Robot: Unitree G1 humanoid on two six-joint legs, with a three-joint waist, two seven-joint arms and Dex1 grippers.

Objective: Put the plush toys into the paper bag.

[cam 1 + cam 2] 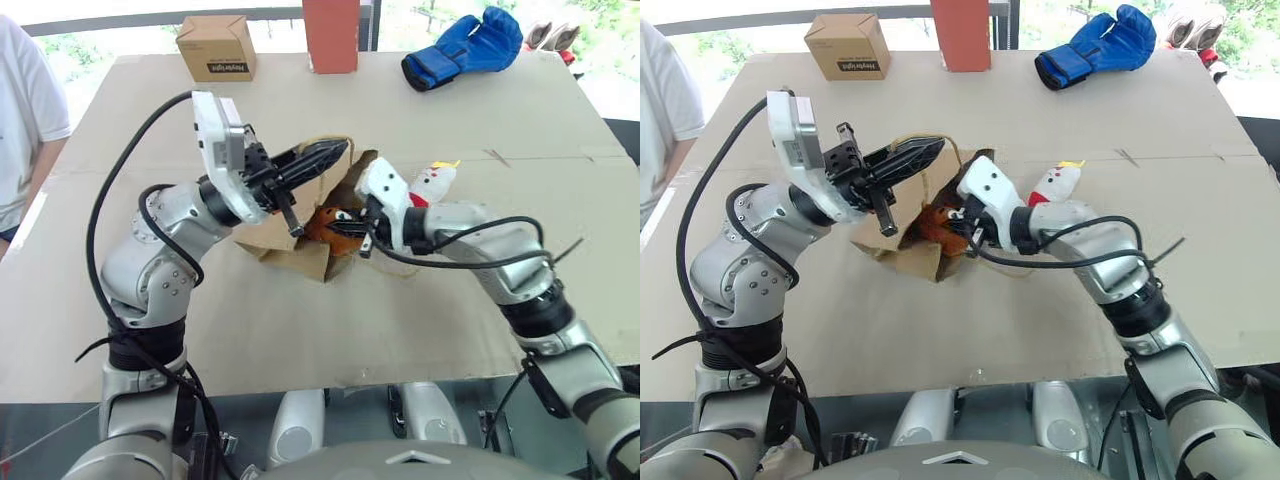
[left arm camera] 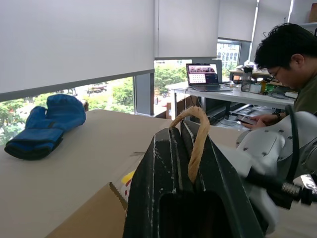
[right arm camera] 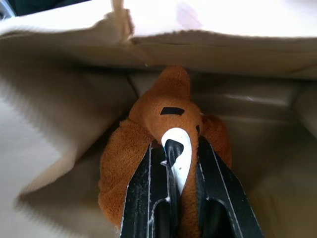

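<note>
Reaching right arm (image 1: 500,255), gripper at the bear's face

The small cardboard box (image 1: 216,47) carries black lettering, too small to read.

Paper bag (image 1: 300,250) mouth held open, brown bear (image 1: 335,228) filling the opening, white toy (image 1: 432,186) just beside it

A cardboard box (image 1: 217,47), red carton (image 1: 331,34) and blue boxing glove (image 1: 465,47) line the table's (image 1: 300,330) far edge.
</note>
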